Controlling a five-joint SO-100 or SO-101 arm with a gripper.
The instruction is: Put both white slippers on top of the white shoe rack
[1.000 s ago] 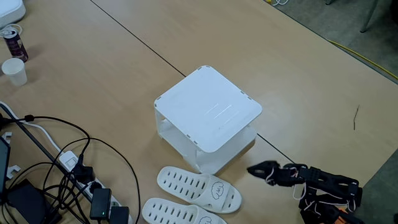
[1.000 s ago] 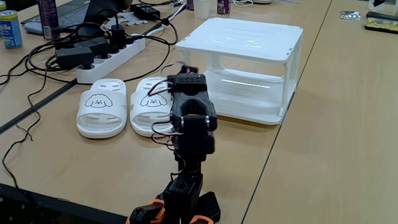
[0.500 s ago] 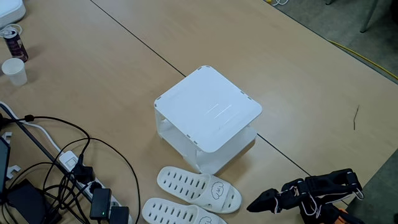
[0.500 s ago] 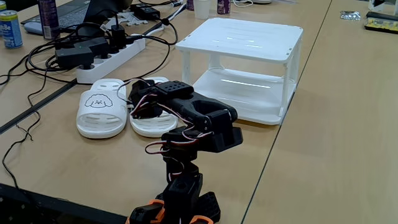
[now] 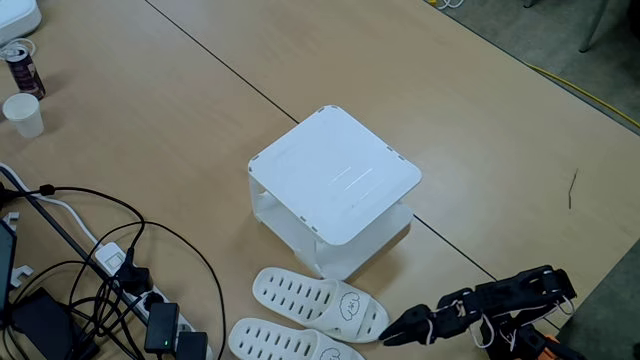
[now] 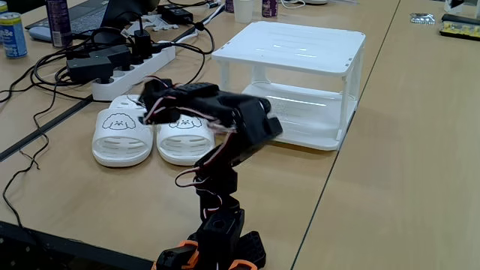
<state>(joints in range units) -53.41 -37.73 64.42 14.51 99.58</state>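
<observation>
The white shoe rack [image 5: 335,175] stands mid-table with its flat top bare, and it appears at the back right in a fixed view [image 6: 289,46]. Both white slippers lie side by side on the table in front of it, one nearer the rack [image 5: 318,303] and one beside the cables [image 5: 280,342]. In the low fixed view they are the right slipper [image 6: 184,139] and the left slipper [image 6: 120,135], cartoon faces showing. My black gripper [image 5: 390,336] reaches low, its tip just off the nearer slipper's face end. It tapers to a point, slightly open and holding nothing. In the low fixed view the gripper [image 6: 148,96] is blurred over the slippers.
A power strip [image 5: 160,325] with tangled black cables lies left of the slippers, also at the back left of the low fixed view [image 6: 127,64]. A paper cup [image 5: 22,114] and a can [image 5: 22,68] stand far left. The table edge and floor run along the right.
The arm has swung toward the slippers. The gripper tip now sits beside the nearer slipper. Slippers and rack have not moved.
</observation>
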